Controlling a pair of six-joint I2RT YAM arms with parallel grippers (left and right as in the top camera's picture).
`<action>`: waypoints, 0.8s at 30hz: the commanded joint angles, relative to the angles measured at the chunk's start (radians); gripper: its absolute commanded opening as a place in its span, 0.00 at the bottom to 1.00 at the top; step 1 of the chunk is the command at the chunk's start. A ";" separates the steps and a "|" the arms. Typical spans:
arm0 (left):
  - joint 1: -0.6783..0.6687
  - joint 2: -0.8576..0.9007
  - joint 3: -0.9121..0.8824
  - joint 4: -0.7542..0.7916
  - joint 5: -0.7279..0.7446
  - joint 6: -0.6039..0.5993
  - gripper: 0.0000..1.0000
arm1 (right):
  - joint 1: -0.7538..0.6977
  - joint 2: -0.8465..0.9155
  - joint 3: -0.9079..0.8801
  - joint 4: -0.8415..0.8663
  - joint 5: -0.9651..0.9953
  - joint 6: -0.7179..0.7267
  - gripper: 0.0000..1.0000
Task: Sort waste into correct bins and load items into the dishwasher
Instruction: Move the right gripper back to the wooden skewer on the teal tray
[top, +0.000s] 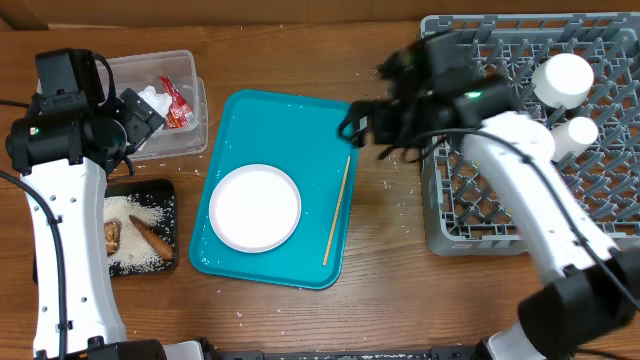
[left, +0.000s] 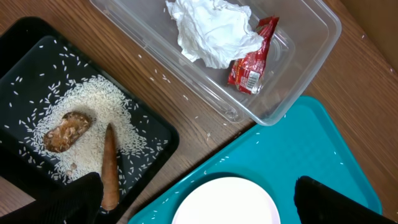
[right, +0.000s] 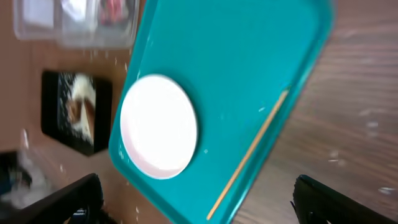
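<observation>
A round white plate (top: 255, 207) and a thin wooden stick (top: 336, 210) lie on the teal tray (top: 290, 120). The clear tub (top: 185, 140) holds a crumpled white napkin (left: 211, 31) and a red-and-white wrapper (left: 252, 59). The black tray (top: 165, 190) holds rice (left: 93, 106), a lumpy brown scrap (left: 67, 130) and a long brown scrap (left: 109, 165). The grey rack (top: 500, 215) at the right holds white dishes (top: 563, 80). My left gripper (left: 199, 202) is open and empty above the clear tub's near edge (left: 225, 202). My right gripper (right: 199, 199) is open and empty, high over the teal tray's right side, with the stick (right: 249, 152) below.
Loose rice grains lie on the wooden table (top: 400, 290) between the trays and by the rack. The right arm (top: 520, 170) stretches across the rack's left edge. The left arm (top: 65, 230) stands beside the black tray.
</observation>
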 joint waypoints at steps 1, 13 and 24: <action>-0.002 0.000 0.002 0.000 0.001 -0.013 1.00 | 0.061 0.069 -0.008 -0.006 0.111 0.096 1.00; -0.002 0.000 0.002 0.000 0.001 -0.013 1.00 | 0.267 0.277 -0.008 -0.039 0.328 0.497 0.58; -0.002 0.000 0.002 0.000 0.001 -0.013 1.00 | 0.341 0.375 -0.008 -0.065 0.449 0.623 0.54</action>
